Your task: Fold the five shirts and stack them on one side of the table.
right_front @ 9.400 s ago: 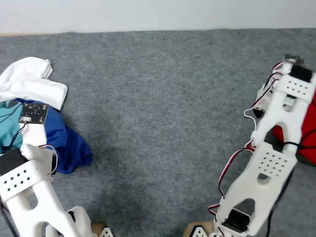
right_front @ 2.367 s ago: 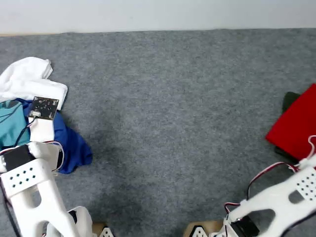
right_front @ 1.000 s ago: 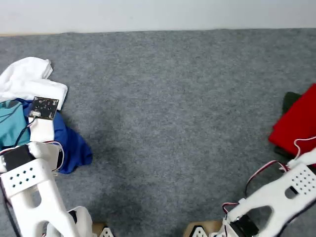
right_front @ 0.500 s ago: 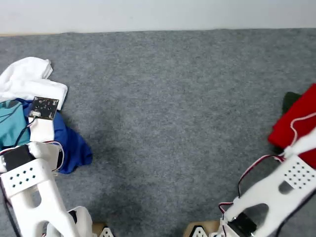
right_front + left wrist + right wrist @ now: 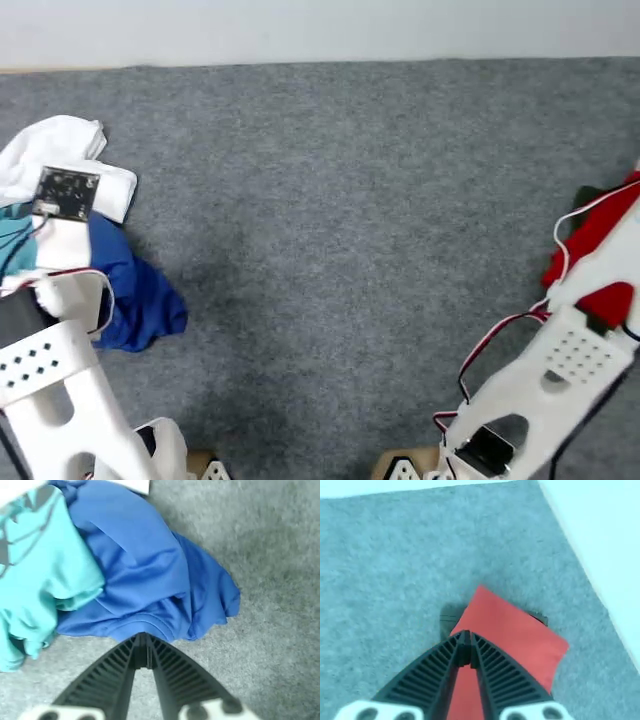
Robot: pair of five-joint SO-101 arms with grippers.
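Left gripper (image 5: 145, 644) has its jaws pressed together, tip hanging right over the near edge of the crumpled blue shirt (image 5: 150, 575). That one's heaped up with a teal shirt (image 5: 45, 575) and a white shirt (image 5: 62, 158) on the left side of the grey table (image 5: 340, 200). Right gripper (image 5: 465, 647) is closed up too, hovering over the folded red shirt (image 5: 517, 632), which lies on a dark garment (image 5: 449, 617) at the table's right edge
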